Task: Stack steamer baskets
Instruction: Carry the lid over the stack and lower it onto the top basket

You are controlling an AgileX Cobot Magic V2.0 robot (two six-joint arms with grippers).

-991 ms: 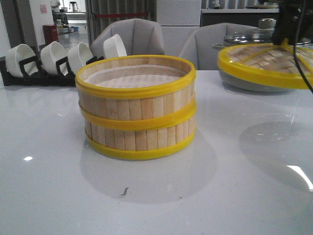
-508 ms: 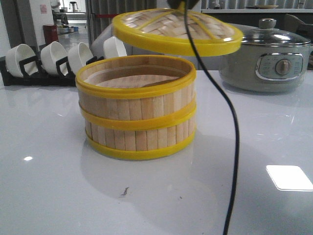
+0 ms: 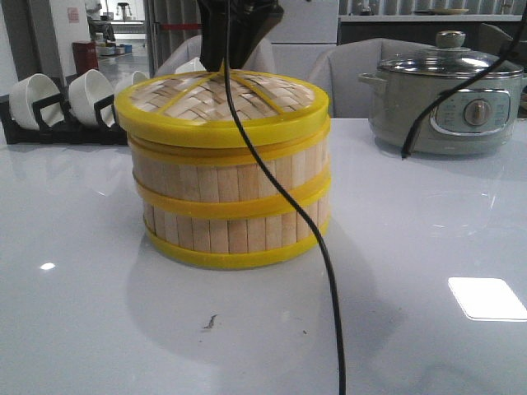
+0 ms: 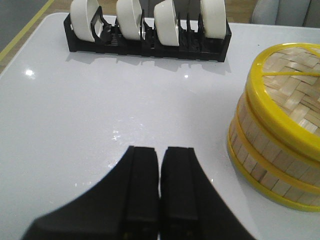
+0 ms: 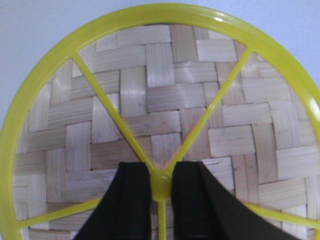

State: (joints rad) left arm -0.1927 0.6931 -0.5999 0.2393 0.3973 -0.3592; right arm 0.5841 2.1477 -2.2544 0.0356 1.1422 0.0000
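Front view: two steamer baskets [image 3: 235, 202] stand stacked near the middle of a glossy white table [image 3: 99, 329], topped by a woven bamboo lid [image 3: 221, 103] with a yellow rim and yellow spokes. The lid sits slightly tilted on the upper rim. A dark right gripper [image 3: 235, 62] reaches down onto the lid's centre from above, and a black cable [image 3: 317, 247] hangs in front of the stack. Behind, a black rack [image 3: 49, 123] holds white bowls [image 3: 33, 97]; to the right stands a grey electric pot [image 3: 449, 103] with a glass lid. Grey chairs and a dim room lie beyond the table.

Left wrist view: only here is the left gripper [image 4: 159, 172] seen — its two black fingers pressed together, holding nothing, above bare table well apart from the stack. The baskets show pale upright slats between three yellow bands. The rack with its four bowls lines the far table edge.

Right wrist view: the right gripper's fingers [image 5: 134, 200] pinch the yellow hub where the lid's spokes meet, one on either side. The basket-weave of pale strips fills the yellow ring.
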